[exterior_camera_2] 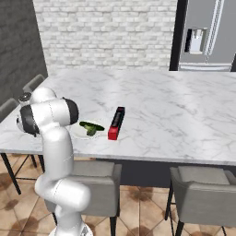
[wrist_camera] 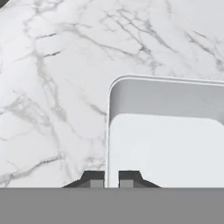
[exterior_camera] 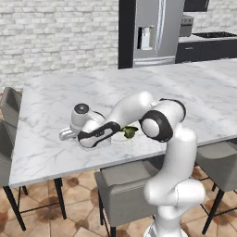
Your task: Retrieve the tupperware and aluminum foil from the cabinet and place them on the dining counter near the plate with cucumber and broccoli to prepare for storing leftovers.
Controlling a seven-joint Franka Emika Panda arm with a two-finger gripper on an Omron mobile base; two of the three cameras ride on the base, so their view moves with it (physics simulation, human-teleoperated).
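Your gripper (wrist_camera: 111, 178) pinches tupperware (wrist_camera: 166, 135) rim, jaws nearly together, box low over dining counter (wrist_camera: 52, 87) beside plate (exterior_camera_2: 80, 132). Foil box (exterior_camera_2: 116, 123) already lies just past plate. Left, you'd guess: let tupperware go, back hand off.

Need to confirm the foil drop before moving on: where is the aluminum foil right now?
In the right base view the aluminum foil lies flat on the dining counter, close to its near edge, just right of the plate with the greens.
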